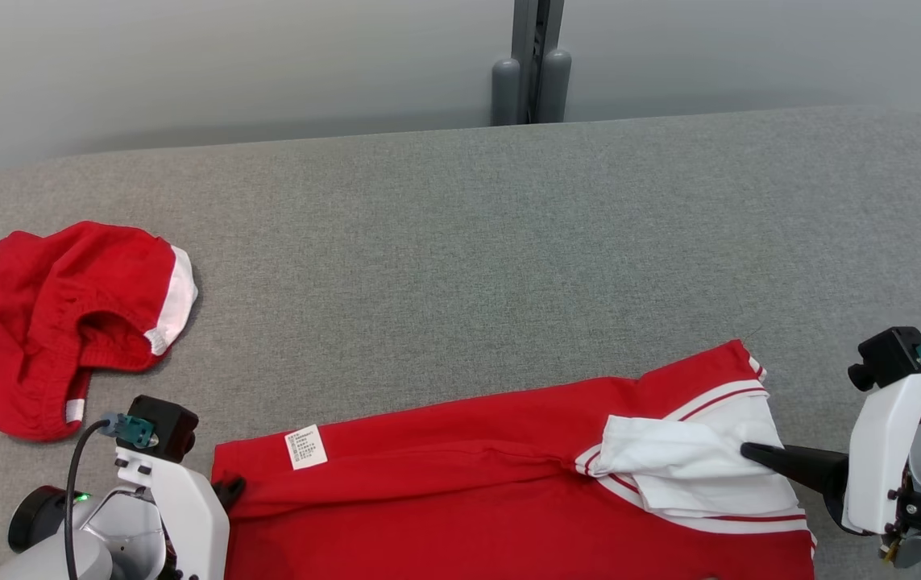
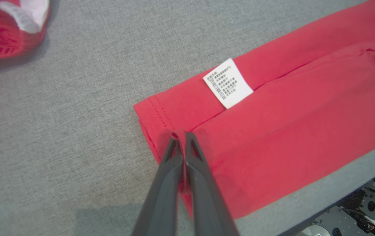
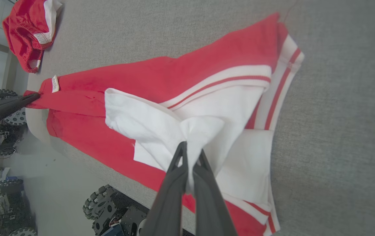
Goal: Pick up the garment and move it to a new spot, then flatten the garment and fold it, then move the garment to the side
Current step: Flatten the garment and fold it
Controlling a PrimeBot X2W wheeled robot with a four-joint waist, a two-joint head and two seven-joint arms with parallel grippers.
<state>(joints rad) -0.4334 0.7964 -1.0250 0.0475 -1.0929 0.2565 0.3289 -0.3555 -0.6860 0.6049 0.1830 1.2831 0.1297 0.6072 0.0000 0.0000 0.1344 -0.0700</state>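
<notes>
On the table (image 1: 508, 242), left hand (image 2: 180, 136) pinches the garment (image 1: 444, 499) hem; right hand (image 3: 190, 154) pinches its white end.

- Light: bright, even and diffuse; the grey tabletop (image 1: 460, 242) is free of glare.
- Shadows: a soft, narrow rim runs along the right edge of the red shorts (image 1: 49, 322); a dim band lies under the far wall.
- Head view: sharp throughout, weave legible; the far tabletop edge bows with lens curvature.
- Left wrist view: label (image 2: 227, 83) print slightly soft; left hand (image 2: 180, 137) blurs toward the bottom edge, with a faint shadow beside it.
- Right wrist view: strong wide-angle stretch; white part of the garment (image 3: 239, 108) near overexposure; left margin hazy and washed out.
</notes>
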